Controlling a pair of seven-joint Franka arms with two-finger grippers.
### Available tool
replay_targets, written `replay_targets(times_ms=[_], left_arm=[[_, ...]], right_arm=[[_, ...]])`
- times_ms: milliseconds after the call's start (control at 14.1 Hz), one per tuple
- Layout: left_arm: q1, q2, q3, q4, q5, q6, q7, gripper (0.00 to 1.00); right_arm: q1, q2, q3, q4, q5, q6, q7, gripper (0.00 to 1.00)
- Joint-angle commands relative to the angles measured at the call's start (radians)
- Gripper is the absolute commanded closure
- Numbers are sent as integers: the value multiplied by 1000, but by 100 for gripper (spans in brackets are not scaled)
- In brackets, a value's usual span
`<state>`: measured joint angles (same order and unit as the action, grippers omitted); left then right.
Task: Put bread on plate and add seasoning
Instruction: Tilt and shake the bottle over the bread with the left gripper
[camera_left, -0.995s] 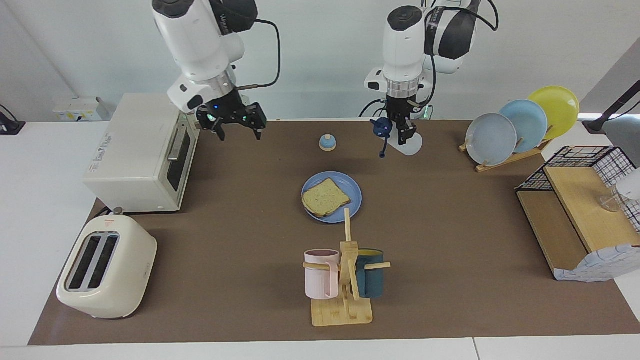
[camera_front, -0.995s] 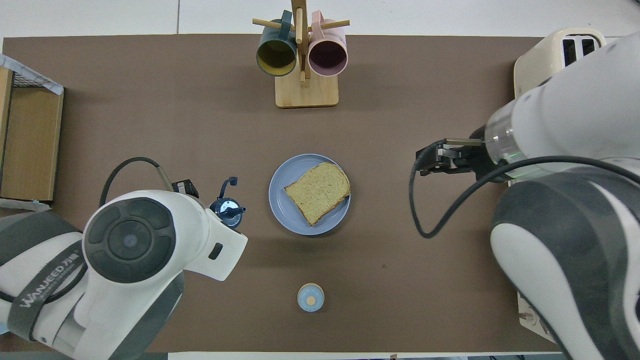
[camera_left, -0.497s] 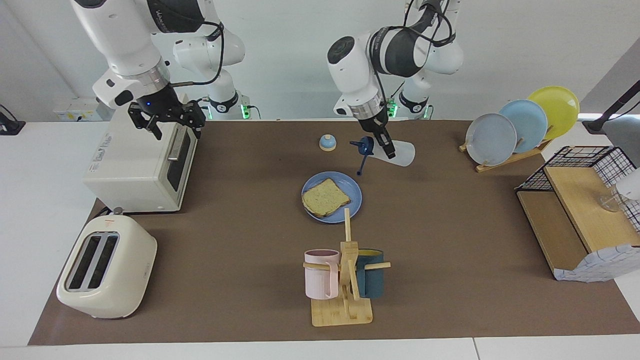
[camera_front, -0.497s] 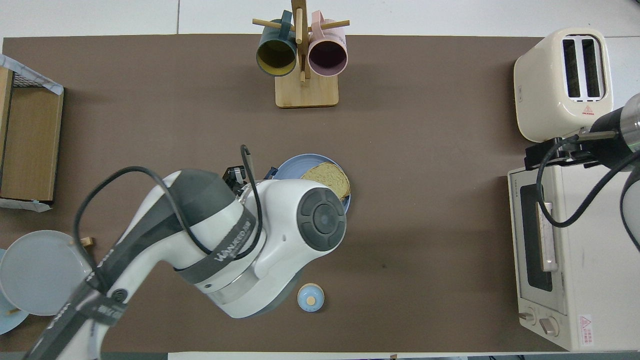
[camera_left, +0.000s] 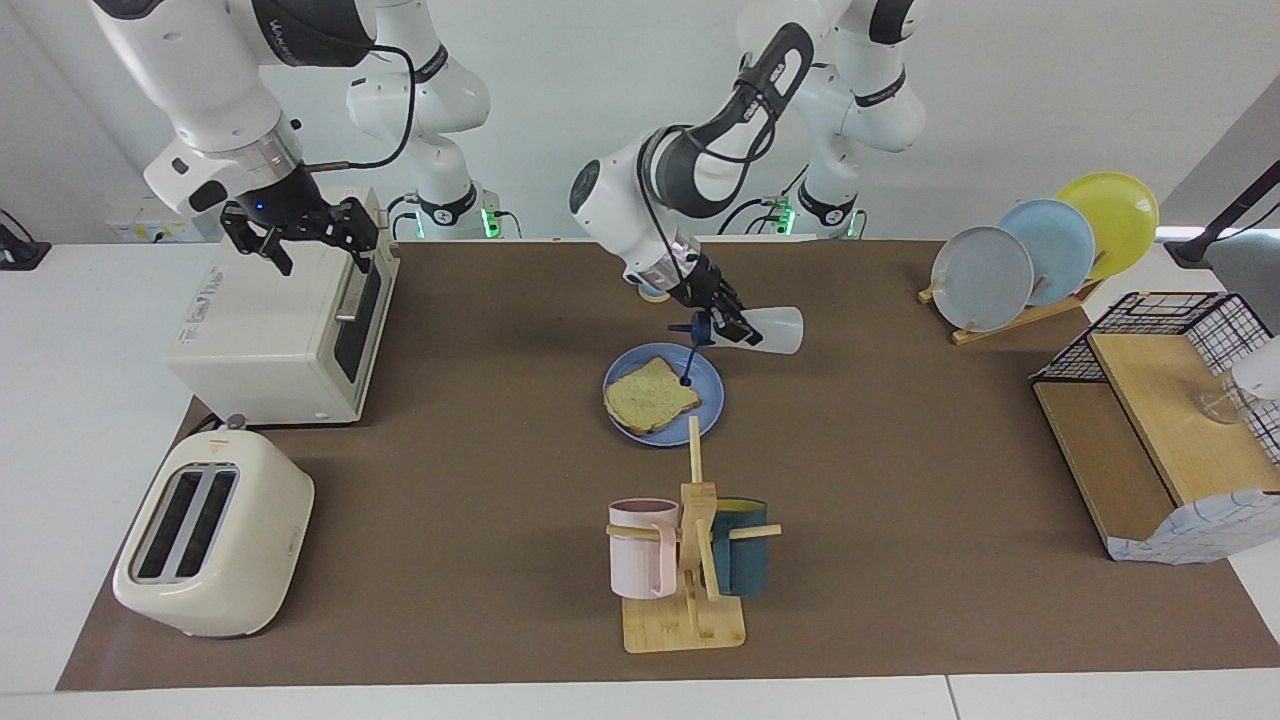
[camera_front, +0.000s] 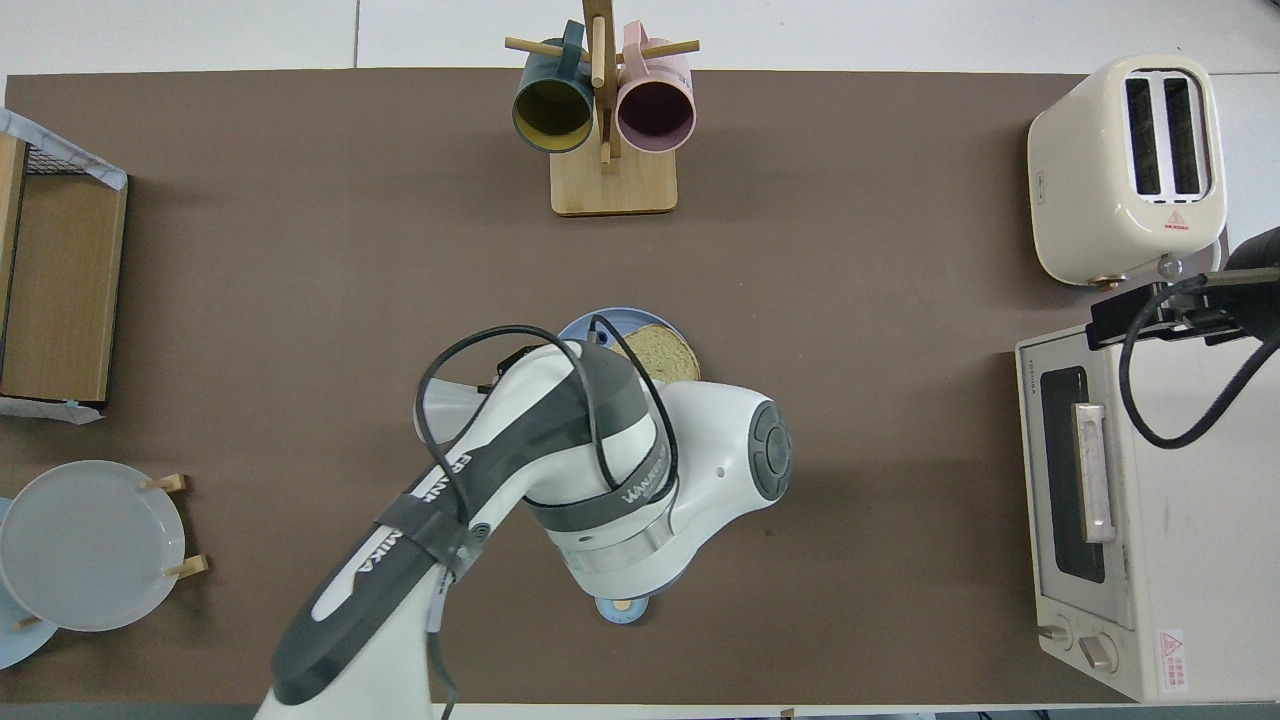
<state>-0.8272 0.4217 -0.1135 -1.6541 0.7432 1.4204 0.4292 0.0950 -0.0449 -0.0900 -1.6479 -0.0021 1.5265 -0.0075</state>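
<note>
left gripper (camera_left: 728, 327) clenched on the seasoning bottle (camera_left: 768, 330), tipped sideways over the plate (camera_left: 709, 383) | right gripper (camera_left: 305, 237) released, waiting above the toaster oven (camera_left: 270, 320) | step: seasoning; next likely needs a shake over the bread (camera_left: 650, 394) | plate holds 1 slice; mug rack (camera_left: 690, 560) carries 2 mugs

Toast slice (camera_left: 651, 397) lies flat on blue plate (camera_left: 708, 398); seasoning bottle (camera_left: 772, 329) tipped sideways, navy cap (camera_left: 704, 330) over the plate's edge.
</note>
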Motion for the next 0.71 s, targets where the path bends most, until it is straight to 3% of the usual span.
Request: replay_targets(times_ms=[0,213,284,355,426,639], left_arm=[[-35,3,15,33,74,-72,-6,100],[-40,12,15,33,122,-90,-6,100],[-52,78,18,48,158,-147,-6,100],[-79,191,18,156,203,-217,-6,100],[-81,256,18,253,217,-260,-4,100],[-92,307,23,277,344,-270,-3,100]], right_arm=[[-34,-4,22,7,-18,-20,-20,0],[-38,-4,22,7,-3,-22,-25,0],[-38,-4,21,7,-3,-22,-25,0],[-41,-4,13,7,1,-19,-26,0],[-54,-4,13,7,-1,-19,-28,0],[-69,-9,4,2,-3,-51,-49,0]])
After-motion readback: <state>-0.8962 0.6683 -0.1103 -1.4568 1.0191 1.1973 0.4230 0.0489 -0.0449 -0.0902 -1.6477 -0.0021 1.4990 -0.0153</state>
